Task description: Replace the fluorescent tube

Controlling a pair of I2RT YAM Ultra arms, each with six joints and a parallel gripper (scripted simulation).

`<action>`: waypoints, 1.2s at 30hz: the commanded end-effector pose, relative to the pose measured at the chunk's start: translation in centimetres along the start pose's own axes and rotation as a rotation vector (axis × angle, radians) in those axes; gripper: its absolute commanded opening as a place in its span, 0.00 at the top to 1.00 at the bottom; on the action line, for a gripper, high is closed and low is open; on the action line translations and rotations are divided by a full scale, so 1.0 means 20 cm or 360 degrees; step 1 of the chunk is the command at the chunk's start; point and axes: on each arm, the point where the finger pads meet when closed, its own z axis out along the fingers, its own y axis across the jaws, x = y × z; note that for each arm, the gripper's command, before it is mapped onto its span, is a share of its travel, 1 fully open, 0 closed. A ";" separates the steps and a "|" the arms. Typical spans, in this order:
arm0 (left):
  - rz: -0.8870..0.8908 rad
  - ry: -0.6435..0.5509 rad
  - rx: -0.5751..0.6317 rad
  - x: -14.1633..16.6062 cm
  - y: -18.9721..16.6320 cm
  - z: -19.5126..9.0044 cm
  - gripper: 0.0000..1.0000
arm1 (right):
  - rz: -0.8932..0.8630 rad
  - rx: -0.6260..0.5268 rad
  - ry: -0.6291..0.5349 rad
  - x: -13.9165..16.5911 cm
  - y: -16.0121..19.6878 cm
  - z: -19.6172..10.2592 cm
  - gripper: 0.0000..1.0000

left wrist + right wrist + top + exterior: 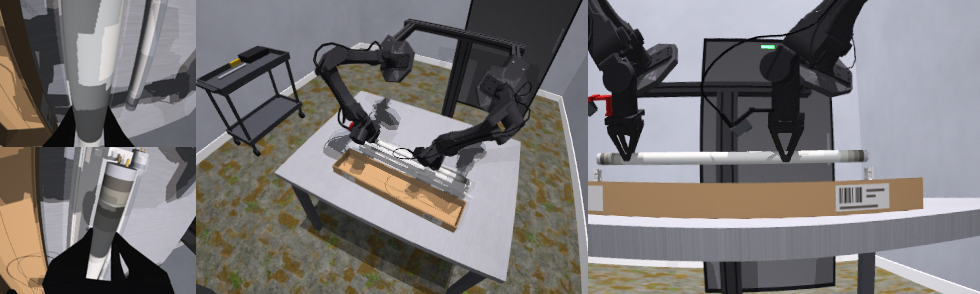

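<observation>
The old fluorescent tube (698, 158) (92, 59) (113, 212), white with darkened ends, hangs level just above the fixture's lampholders (869, 173) (597, 175). My left gripper (786, 159) (89, 109) is shut on it, inboard of one end. My right gripper (627, 158) (102, 233) is shut on it well inboard of the other end, whose pins show in the right wrist view. The LED tube (145, 59) (139, 160) lies behind the fixture, on the side away from the carton. The open carton (383, 192) (738, 200) (20, 59) (20, 222) sits flat on the bench; no tube shows inside.
The bench (311, 155) carries the fixture and carton side by side, with the carton close along the fixture's front. A gantry beam (461, 34) crosses behind the arms. A dark trolley (261, 112) stands off to one side, away from the bench.
</observation>
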 end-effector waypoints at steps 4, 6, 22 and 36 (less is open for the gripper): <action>0.0078 -0.0052 0.0030 -0.08 0.04 -0.03 0.89 | -0.0047 0.0028 0.0007 0.05 0.04 -0.03 0.89; 0.0068 -0.0057 0.0020 -0.08 0.07 -0.05 0.89 | -0.0047 0.0030 0.0016 0.05 0.05 -0.04 0.89; 0.0066 -0.0060 0.0038 -0.08 0.16 -0.05 0.89 | -0.0047 0.0024 0.0008 0.05 0.17 -0.09 0.89; 0.0038 -0.0073 0.0010 -0.07 0.26 -0.09 0.89 | -0.0045 0.0018 0.0006 0.05 0.23 -0.11 0.89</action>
